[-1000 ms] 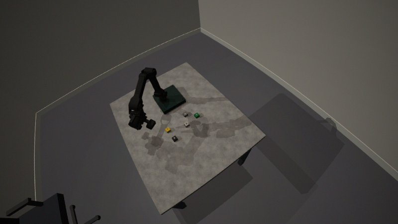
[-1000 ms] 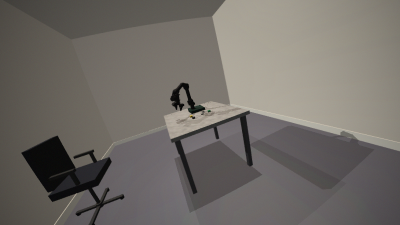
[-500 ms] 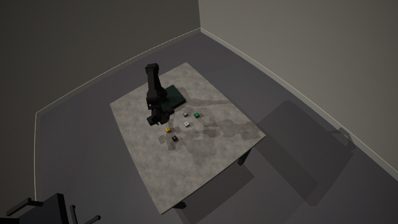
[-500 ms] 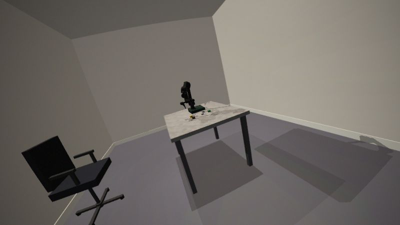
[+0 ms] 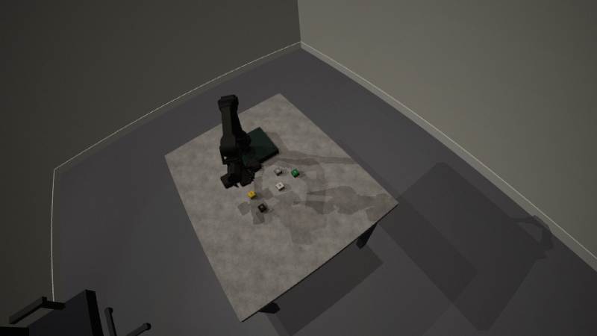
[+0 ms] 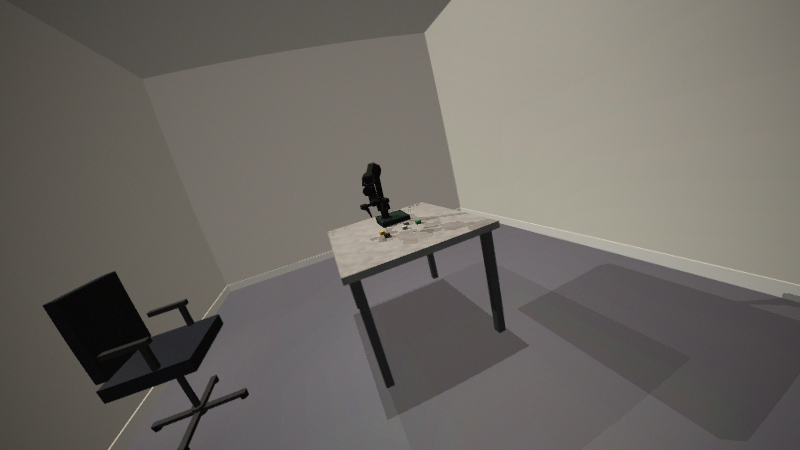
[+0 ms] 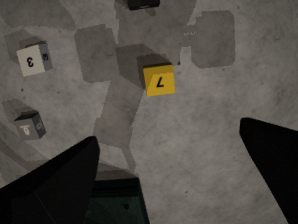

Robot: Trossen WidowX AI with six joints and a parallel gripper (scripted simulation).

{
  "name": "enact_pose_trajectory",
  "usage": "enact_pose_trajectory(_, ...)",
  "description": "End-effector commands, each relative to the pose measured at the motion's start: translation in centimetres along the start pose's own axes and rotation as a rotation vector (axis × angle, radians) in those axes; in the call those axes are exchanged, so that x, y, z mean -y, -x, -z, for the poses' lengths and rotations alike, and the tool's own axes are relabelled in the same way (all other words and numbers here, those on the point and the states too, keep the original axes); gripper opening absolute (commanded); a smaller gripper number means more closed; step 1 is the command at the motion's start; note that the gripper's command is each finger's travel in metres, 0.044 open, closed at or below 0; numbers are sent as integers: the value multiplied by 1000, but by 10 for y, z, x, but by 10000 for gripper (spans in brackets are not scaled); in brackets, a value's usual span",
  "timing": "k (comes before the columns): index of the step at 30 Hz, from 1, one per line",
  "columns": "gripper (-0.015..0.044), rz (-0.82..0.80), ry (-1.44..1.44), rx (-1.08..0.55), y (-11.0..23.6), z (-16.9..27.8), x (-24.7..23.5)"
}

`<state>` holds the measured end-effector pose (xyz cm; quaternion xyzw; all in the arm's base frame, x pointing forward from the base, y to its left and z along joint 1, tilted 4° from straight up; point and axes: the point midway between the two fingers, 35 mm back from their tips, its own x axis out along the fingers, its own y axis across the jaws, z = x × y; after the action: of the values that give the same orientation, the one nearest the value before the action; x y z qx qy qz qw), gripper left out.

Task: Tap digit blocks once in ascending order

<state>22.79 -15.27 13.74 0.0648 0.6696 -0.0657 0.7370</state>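
Wrist view shows the yellow block (image 5: pixel 251 194) (image 6: pixel 382 232) (image 7: pixel 159 80) lying flat, its printed 7 facing up and inverted, the digit's top toward the base side. Its top looks about square, so it has no evident long axis. It sits on the left side of the block group on the desk (image 5: pixel 233 250) (image 6: pixel 358 251) (image 7: pixel 215 150). Just beside it, nearer and slightly right, is the black block (image 5: pixel 262 207) (image 6: pixel 387 235) (image 7: pixel 143 4); its digit is unreadable. To the right is the white block (image 5: pixel 280 186) (image 6: pixel 405 227) (image 7: pixel 31 60), its 3 also inverted. The grey block (image 5: pixel 277 172) (image 7: pixel 29 126) is farther back, its digit unclear, with the green block (image 5: pixel 295 172) (image 6: pixel 417 222) to its right. The tool (image 5: pixel 245 184) (image 6: pixel 369 214) (image 7: pixel 169 135) is wide open, holds nothing and is raised above the desk, apart from the blocks. Behind them is the dark green base plate (image 5: pixel 269 145) (image 6: pixel 400 217) (image 7: pixel 120 200).
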Motion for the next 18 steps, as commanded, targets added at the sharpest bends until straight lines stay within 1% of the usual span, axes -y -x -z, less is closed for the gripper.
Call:
enact_pose_trajectory(1,400,-5,5,1,0,0,-3)
enact_pose_trajectory(3,400,-7,5,0,0,-4,-20)
enact_pose_trajectory(9,400,-14,5,-3,0,-7,-95)
enact_pose_trajectory(16,400,-25,4,-2,2,16,-176)
enact_pose_trajectory(18,400,-27,4,-1,3,23,-190)
